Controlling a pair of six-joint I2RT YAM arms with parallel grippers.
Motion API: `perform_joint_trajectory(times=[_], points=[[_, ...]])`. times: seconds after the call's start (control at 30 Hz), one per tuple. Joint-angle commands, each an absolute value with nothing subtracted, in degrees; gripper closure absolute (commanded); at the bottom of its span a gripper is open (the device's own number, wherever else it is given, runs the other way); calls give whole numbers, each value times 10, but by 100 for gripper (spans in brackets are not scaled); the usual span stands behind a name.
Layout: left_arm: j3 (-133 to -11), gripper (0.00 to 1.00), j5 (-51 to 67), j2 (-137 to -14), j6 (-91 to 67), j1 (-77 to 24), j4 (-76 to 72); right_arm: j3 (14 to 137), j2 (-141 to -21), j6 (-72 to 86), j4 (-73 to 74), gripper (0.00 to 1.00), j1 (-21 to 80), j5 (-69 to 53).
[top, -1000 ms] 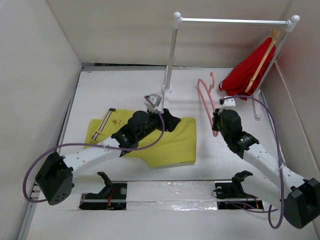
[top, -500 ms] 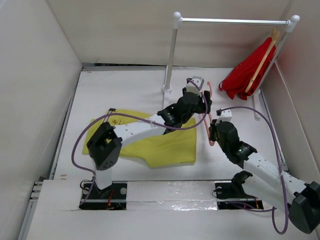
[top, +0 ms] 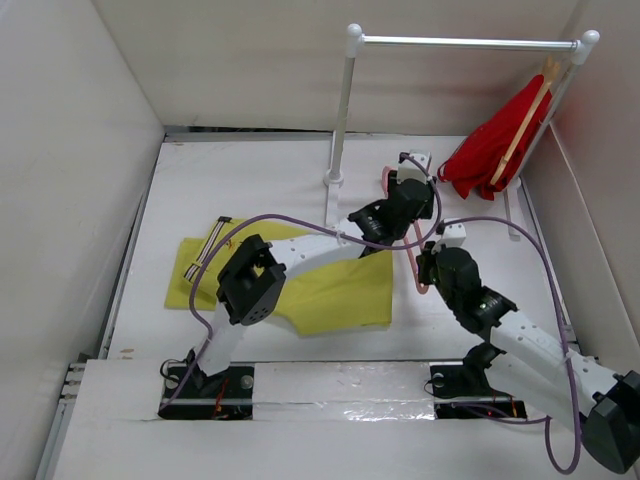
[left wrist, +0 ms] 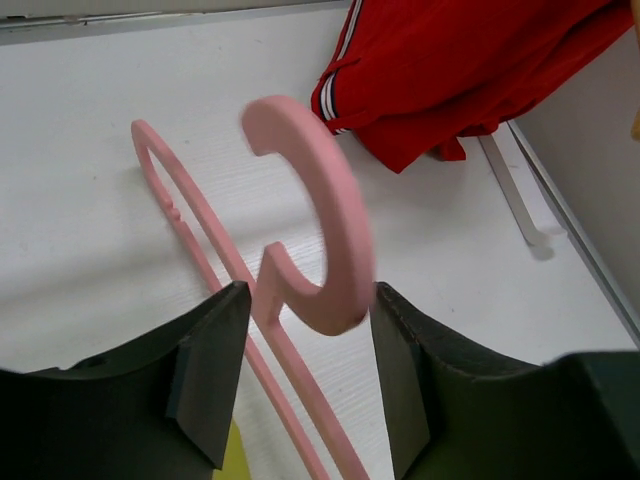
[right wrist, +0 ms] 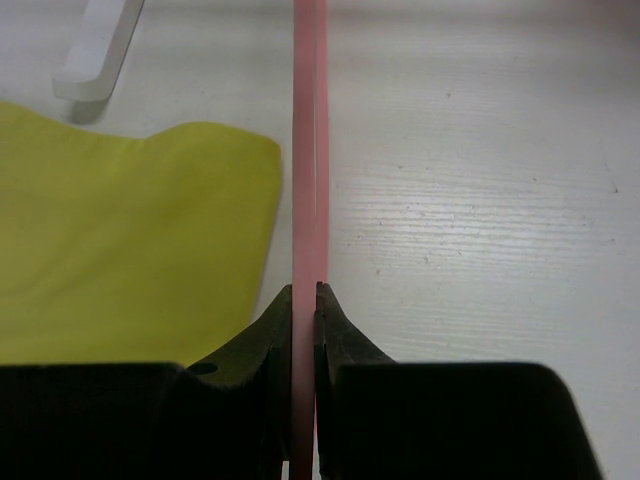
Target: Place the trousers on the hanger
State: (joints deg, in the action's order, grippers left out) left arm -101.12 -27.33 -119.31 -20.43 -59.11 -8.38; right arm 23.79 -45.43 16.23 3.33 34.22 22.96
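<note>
Clamped tight on a thin bar of the hanger [right wrist: 305, 150] with the right fingers [right wrist: 282, 322], the pink edge running straight up the middle of the right wrist view. Spread apart at the left fingers [left wrist: 212, 375], one on either side of the hanger [left wrist: 335, 220] at its hook and neck, not closed on it. Hook slightly blurred and just beside one finger, contact impossible to judge. Below the hook, two pink bars slanting away over the tabletop [left wrist: 90, 270].

From above, both wrists together at the hanger [top: 418, 262], right of the tabletop's middle and toward the far edge. Left arm extended diagonally from the near-left, right arm from the near-right corner.

Just left of the hanger, the trousers [top: 330, 290] lying flat, mustard yellow, spread from the middle toward the left edge. Striped waistband at the left end, part of the cloth under the left arm. In the right wrist view, a rounded corner of the trousers [right wrist: 120, 230] just beside the clamped bar, touching or not unclear.

Farther out, a white rail [top: 470, 42] along the far edge on two posts. At the far-right corner, a red garment [top: 490, 150] hanging on a wooden hanger [top: 525, 120]. Same red garment [left wrist: 470, 60] across the top right of the left wrist view, behind the hook. Beyond the trousers' corner, a white post foot [right wrist: 95, 50].
</note>
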Motion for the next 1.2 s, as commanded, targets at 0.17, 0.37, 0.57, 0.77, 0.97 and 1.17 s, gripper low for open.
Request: perform_joint_trajectory(times=[0.17, 0.37, 0.57, 0.77, 0.97, 1.17], points=[[-1088, 59, -303, -1228, -200, -584, -62, 221, -471, 179, -14, 100, 360, 242], [-1064, 100, -330, -1222, -202, -584, -73, 230, -469, 181, -2, 100, 371, 263], [-885, 100, -317, -1114, -262, -584, -173, 231, -420, 182, 56, 48, 376, 244], [-679, 100, -289, -1009, -386, -622, -296, 231, -304, 181, 123, 17, 381, 185], [-544, 100, -344, -959, -454, -656, -355, 204, -257, 182, 113, 47, 360, 121], [-469, 100, -378, -938, -478, -656, -402, 175, -383, 179, -18, 100, 328, 32]])
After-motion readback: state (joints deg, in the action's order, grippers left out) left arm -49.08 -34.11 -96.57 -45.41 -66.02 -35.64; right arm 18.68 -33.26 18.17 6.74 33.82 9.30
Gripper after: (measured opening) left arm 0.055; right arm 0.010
